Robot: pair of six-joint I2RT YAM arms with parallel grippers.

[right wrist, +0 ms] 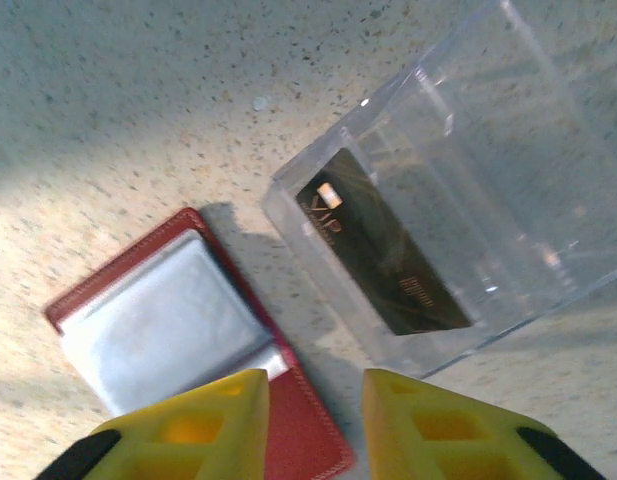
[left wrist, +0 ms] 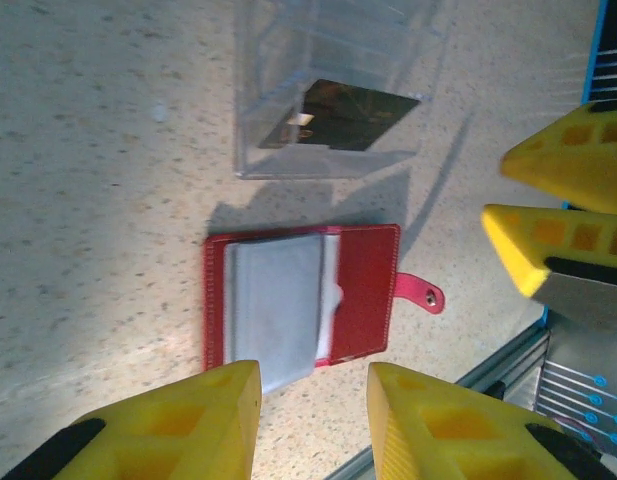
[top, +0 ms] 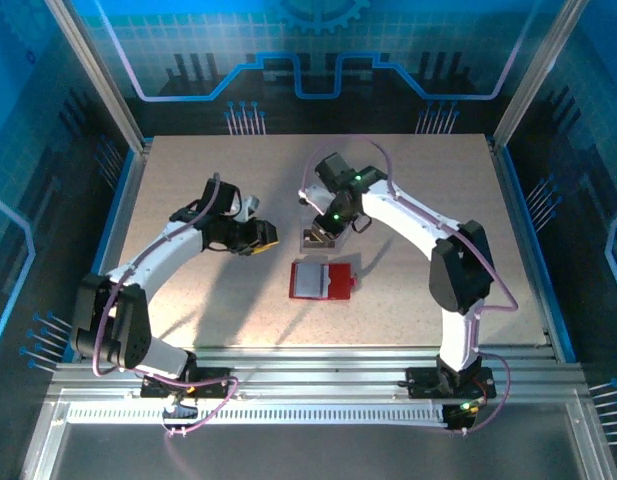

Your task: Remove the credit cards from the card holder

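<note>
- The holder (left wrist: 363, 285) is seen lying open and flat near the middle of the table (top: 438, 170), pale grey pockets (left wrist: 278, 300) turned up and the clasp tab (left wrist: 420, 292) stuck out at one side.
- One dark card (right wrist: 383, 245) is shown lying inside the clear tray (right wrist: 508, 130), which is set just beside the holder and apart from it. Whether more cards are tucked in the pockets cannot be told.
- The left gripper (left wrist: 313, 410) is held off to the left of the holder, its jaws narrowly parted with nothing between them.
- The right gripper (right wrist: 313, 405) is poised over the gap between holder and tray, likewise parted a little and empty.
- The cards are judged light, thin, stiff and slick. A pinch across the flat faces would be needed, taken at a short edge drawn out past a pocket's mouth.
- The pockets are judged soft and limp, and the holder light enough to be dragged along. It would likely have to be pinned down by its red cover while a card is slid out.
</note>
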